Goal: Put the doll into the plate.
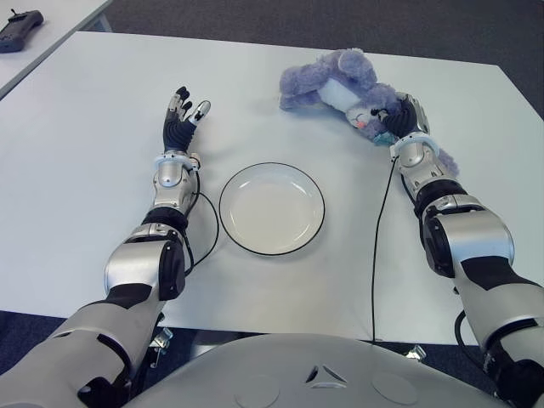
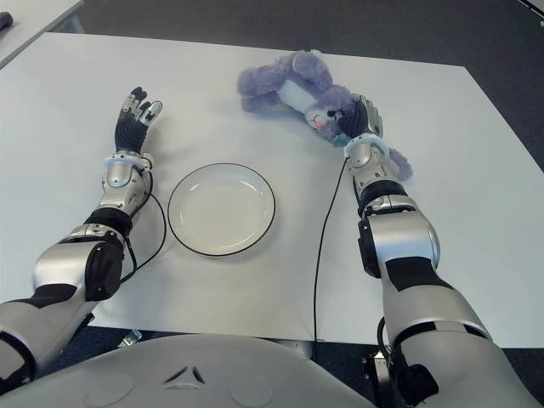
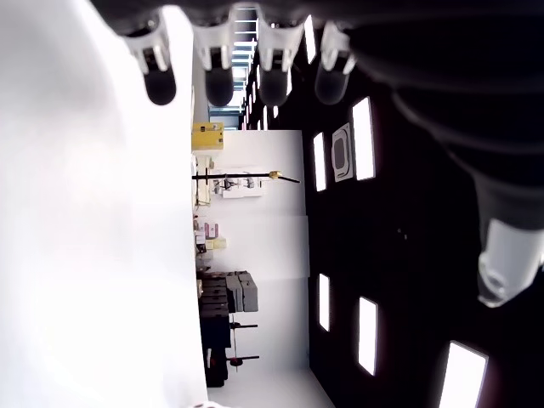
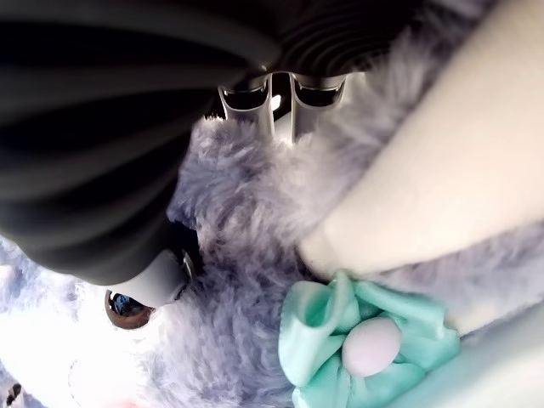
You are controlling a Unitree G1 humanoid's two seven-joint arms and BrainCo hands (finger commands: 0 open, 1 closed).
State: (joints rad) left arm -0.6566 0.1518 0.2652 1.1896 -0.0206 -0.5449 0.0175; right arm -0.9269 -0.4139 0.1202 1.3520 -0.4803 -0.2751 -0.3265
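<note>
Right hand (image 1: 406,119) at the worktop's (image 1: 85,170) far side, fingers (image 4: 255,106) curled into the purple doll (image 1: 340,85) lying there, plate (image 1: 272,208) nearer the robot between both arms, left hand (image 1: 181,119) beside it, fingers (image 3: 217,81) spread, holding nothing

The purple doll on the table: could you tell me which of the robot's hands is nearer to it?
Right. The right hand is closed on the doll at its head; the left hand is open, well off to the doll's left.

The right hand (image 1: 406,117) is reaching far forward with fingers curled tight; the left hand (image 1: 180,118) is held open above the table, fingers spread.
</note>
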